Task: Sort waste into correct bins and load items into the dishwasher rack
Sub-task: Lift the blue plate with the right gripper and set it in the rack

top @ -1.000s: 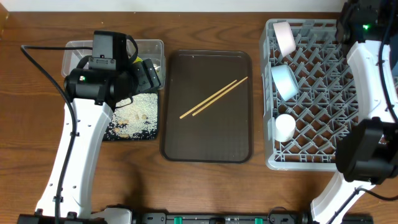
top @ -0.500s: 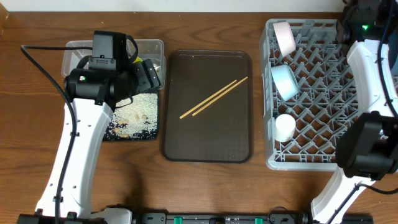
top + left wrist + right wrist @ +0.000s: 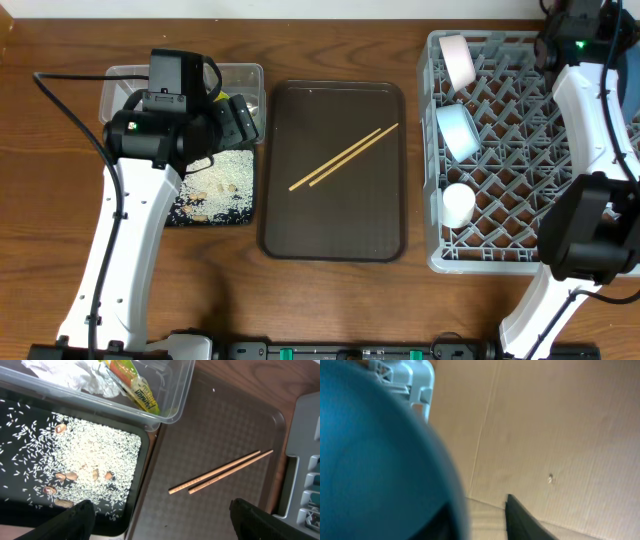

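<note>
The left claw [image 3: 161, 510] hangs spread wide and empty by the left edge of the brown serving tray [image 3: 210, 420]. On that tray two wooden chopsticks [image 3: 220, 472] lie side by side on a slant. Left of it, the black tray [image 3: 12, 505] holds scattered rice scraps [image 3: 95, 455] and a few brown bits. Just beyond, the clear tub [image 3: 172, 412] holds the crumpled tissue [image 3: 70, 375] and the yellow-green wrapper [image 3: 132, 390].

The right claw [image 3: 482, 520] is at the far right corner of the dishwasher rack [image 3: 500, 160]. The dark blue bowl [image 3: 375, 460] fills the left part of its camera's view, so I cannot tell whether it is pinching. The cream bowl [image 3: 458, 60], light blue bowl [image 3: 458, 130] and white cup [image 3: 458, 203] stand along the rack's left side.
</note>
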Motion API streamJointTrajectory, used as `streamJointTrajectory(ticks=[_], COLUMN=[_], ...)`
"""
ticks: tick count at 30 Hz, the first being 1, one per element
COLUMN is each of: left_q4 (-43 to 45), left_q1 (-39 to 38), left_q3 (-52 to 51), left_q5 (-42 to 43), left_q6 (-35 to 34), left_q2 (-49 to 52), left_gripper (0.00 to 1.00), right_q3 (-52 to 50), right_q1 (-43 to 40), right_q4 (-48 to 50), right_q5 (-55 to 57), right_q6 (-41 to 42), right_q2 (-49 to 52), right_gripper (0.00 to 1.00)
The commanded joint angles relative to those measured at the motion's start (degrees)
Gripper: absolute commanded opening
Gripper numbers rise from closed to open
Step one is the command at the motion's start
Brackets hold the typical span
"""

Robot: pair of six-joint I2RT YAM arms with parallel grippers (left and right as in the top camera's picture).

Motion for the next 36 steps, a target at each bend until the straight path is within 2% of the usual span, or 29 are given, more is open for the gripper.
streamJointTrajectory(ticks=[1,5,11,18,19,24,25,31,36], left_q4=[-0.2,-0.2,-0.2,-0.2,-0.2,-0.2,-0.2,-0.2,-0.2], left_q1=[0.2,0.2,0.2,0.2,0.2,0.2,0.2,0.2,0.2], left_q3=[-0.2,-0.2,-0.2,-0.2,-0.2,-0.2,-0.2,-0.2,-0.2], left_q5=[-0.5,-0.5,-0.5,-0.5,-0.5,-0.5,-0.5,-0.5,-0.5], left_q6=[0.3,0.3,0.3,0.3,0.3,0.3,0.3,0.3,0.3], left_q2=[0.2,0.2,0.2,0.2,0.2,0.2,0.2,0.2,0.2], left_gripper=[0.89,0.89,0.89,0.89,0.89,0.89,0.89,0.89,0.89], right_q3=[0.3,0.3,0.3,0.3,0.3,0.3,0.3,0.3,0.3], right_q1=[2.8,5.0,6.0,5.9,5.9,6.9,7.4,10.1,13.3], right_q4=[-0.1,0.0,0.0,0.0,0.3,5.1,5.4,5.3,3.7], right_q5=[-0.7,-2.4,-3.2,-3.3,-3.3,-4.2,-5.5,-13.1,-14.2], right_q6=[1.8,1.8,2.1,10.3,11.3,16.3,17.2,26.6,33.4], right_q2=[-0.2,-0.2,-0.2,-0.2,-0.2,-0.8,-1.2,-3.2,-4.1], right_gripper=[0.38,0.47,0.49,0.61,0.64,0.96,0.99,0.99,0.99])
